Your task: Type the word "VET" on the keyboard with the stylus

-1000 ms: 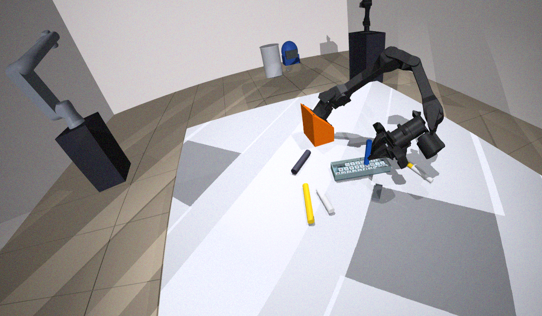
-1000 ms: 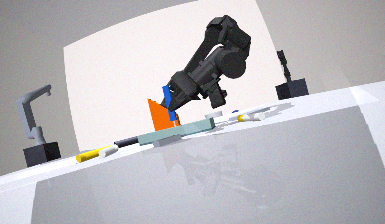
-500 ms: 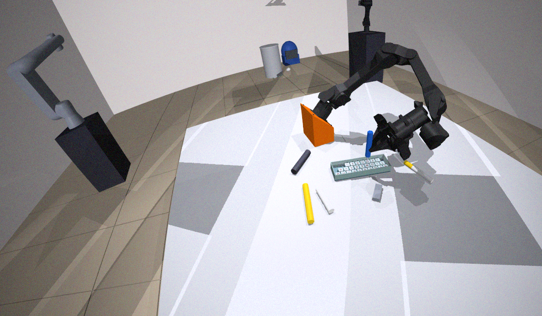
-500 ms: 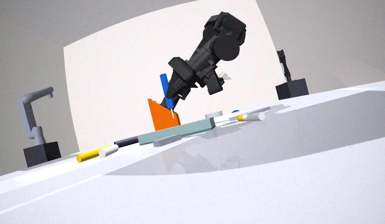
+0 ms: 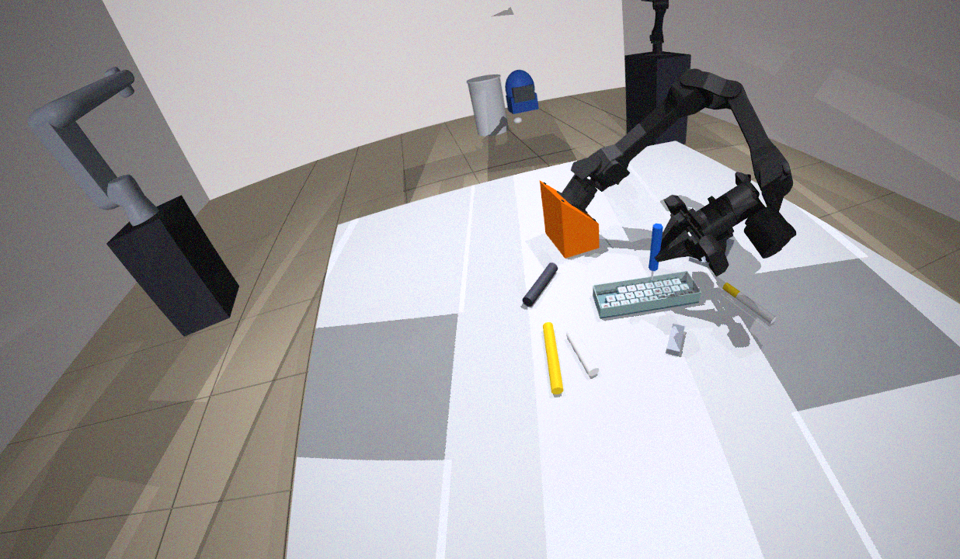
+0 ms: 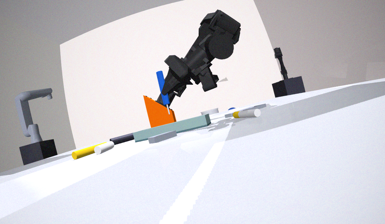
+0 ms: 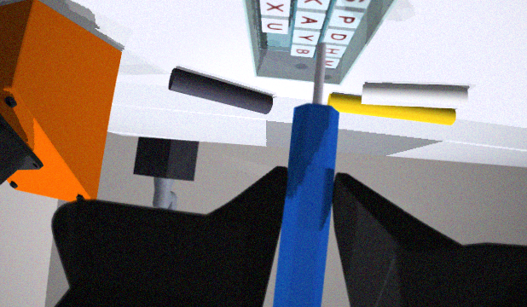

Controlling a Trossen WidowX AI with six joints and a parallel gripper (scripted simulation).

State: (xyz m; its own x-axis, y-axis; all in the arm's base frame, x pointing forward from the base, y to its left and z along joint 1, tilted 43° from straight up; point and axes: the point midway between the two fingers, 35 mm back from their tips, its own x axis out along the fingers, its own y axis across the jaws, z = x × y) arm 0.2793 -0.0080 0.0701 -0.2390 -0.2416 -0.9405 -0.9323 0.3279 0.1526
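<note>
In the wrist view, the blue stylus [image 5: 655, 246] [image 6: 162, 87] [image 7: 312, 153] runs up from the lower middle of the frame, pinched between the 2 black fingers of the gripper [image 5: 659, 257] [image 6: 163, 93] [image 7: 309, 180]. Its thin grey tip ends near the top centre, over the lettered keys of the keyboard [image 5: 648, 308] [image 6: 171, 125] [image 7: 280, 68], around D and H as seen from there (whether it touches a key I cannot tell, though in the exterior view the tip seems to stop above the tray's rim).

In the top view the keyboard lies right of centre, with the stylus standing nearly upright at its far edge. The barrel looks like hard, light plastic, faceted in the wrist view, so it should give the fingers some purchase, yet a firm press could make it slide or pivot. The present hold, toward the tip end, seems sensible: less leverage on a slim shaft that might be the weaker part. I would keep that squeeze, line the tip up over the wanted letter, and push straight down.
</note>
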